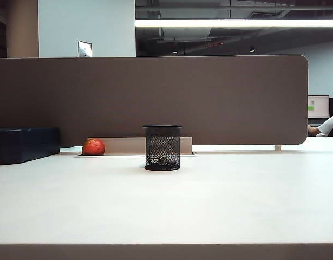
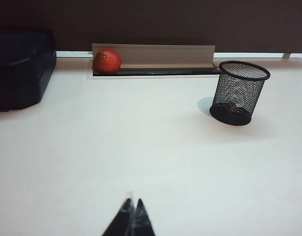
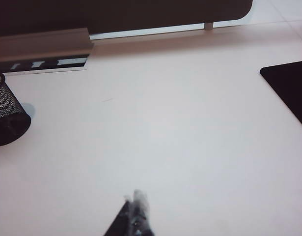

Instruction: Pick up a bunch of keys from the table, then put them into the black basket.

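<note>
keys (image 2: 233,106) lie inside the black mesh basket (image 2: 237,92).
left gripper (image 2: 132,206) and right gripper (image 3: 136,199) pressed together, empty, above the table (image 1: 220,200).

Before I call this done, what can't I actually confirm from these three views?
- Keys: through the basket mesh, only a small blur shows in exterior and left wrist views.
- Left hand, right hand: shut tips only, bodies cut by frame edge.
- Neither hand appears in the exterior view.

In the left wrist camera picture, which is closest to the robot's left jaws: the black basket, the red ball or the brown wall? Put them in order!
From the left gripper, shut low over the table:
1. Black basket, off to one side, keys inside.
2. Red ball, farther back in the grey tray.
3. Brown wall, right behind everything.
</note>
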